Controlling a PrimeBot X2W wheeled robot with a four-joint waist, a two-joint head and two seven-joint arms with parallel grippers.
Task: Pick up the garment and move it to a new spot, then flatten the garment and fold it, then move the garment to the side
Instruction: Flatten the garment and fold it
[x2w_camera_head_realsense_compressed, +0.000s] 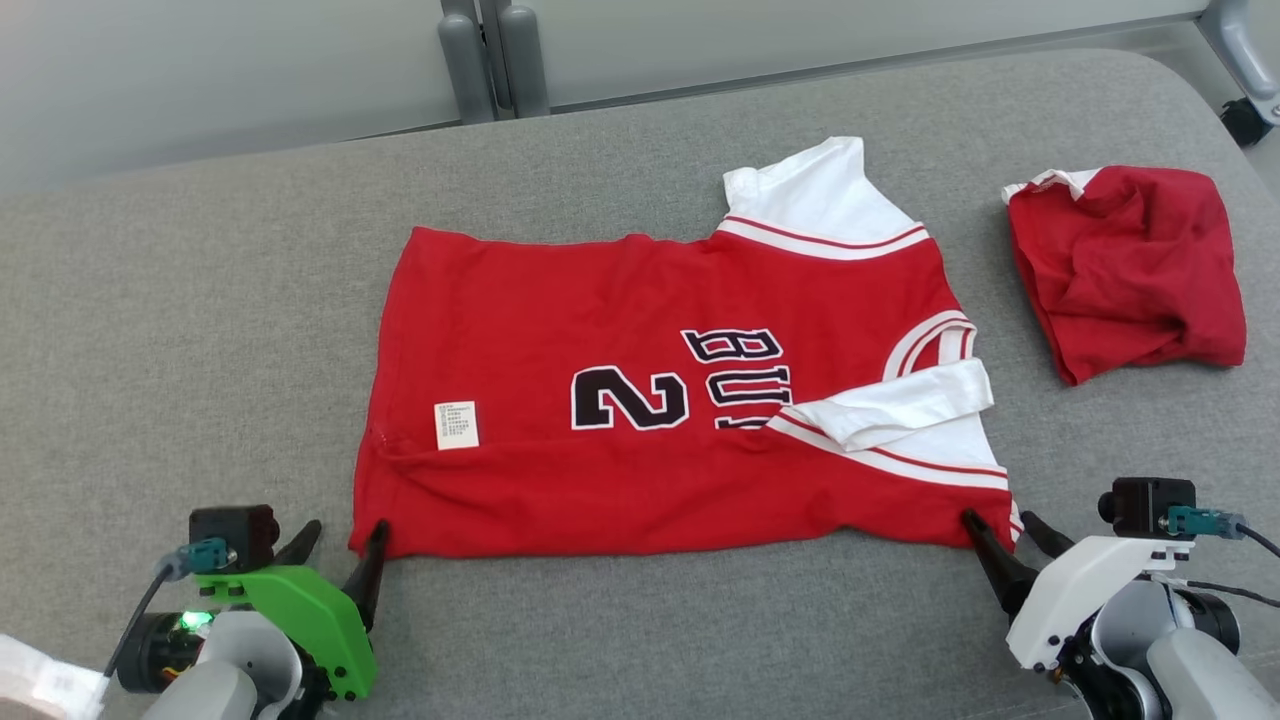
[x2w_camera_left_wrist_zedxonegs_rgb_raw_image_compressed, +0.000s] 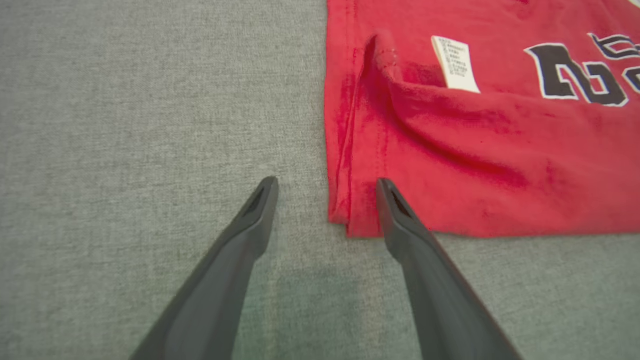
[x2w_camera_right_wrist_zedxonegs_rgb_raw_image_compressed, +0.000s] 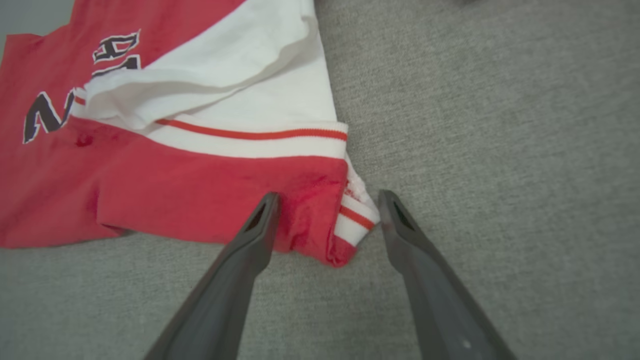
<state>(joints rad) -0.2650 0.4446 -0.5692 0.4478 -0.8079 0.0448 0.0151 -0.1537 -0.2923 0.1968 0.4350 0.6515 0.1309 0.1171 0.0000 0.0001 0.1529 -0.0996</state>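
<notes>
Jersey (x2w_camera_head_realsense_compressed: 640, 400): lay spread across the middle of the bench (x2w_camera_head_realsense_compressed: 200, 330), hem to the left and collar to the right, with the print facing up.
Left tool (x2w_camera_head_realsense_compressed: 345, 528): was released, jaws wide, astride the near hem corner. One finger sat over the red cloth and the other over bare bench just outside the edge. It looked set to pinch that corner.
Right tool (x2w_camera_head_realsense_compressed: 1000, 518): was released too, jaws wide around the near corner at the sleeve end. Red cloth and a striped white band bunched between its fingers. Neither tool gripped anything.
Placing: both near corners were bracketed at once. That suggested a two-handed lift of the near edge, either to fold it away from the robot or to tug it flat.
Cloth: was a thin, soft, limp knit. A raised ridge ran from the hem toward the label (x2w_camera_head_realsense_compressed: 456, 424).
Near sleeve (x2w_camera_head_realsense_compressed: 900, 405): was white with red stripes and flopped over the chest.
Far sleeve (x2w_camera_head_realsense_compressed: 810, 190): was white and lay out flat.
Bench: had a grey, matte woven cover, likely to drag on sliding cloth.
Other red garment (x2w_camera_head_realsense_compressed: 1130, 270): was a rumpled heap, well apart to the right.
</notes>
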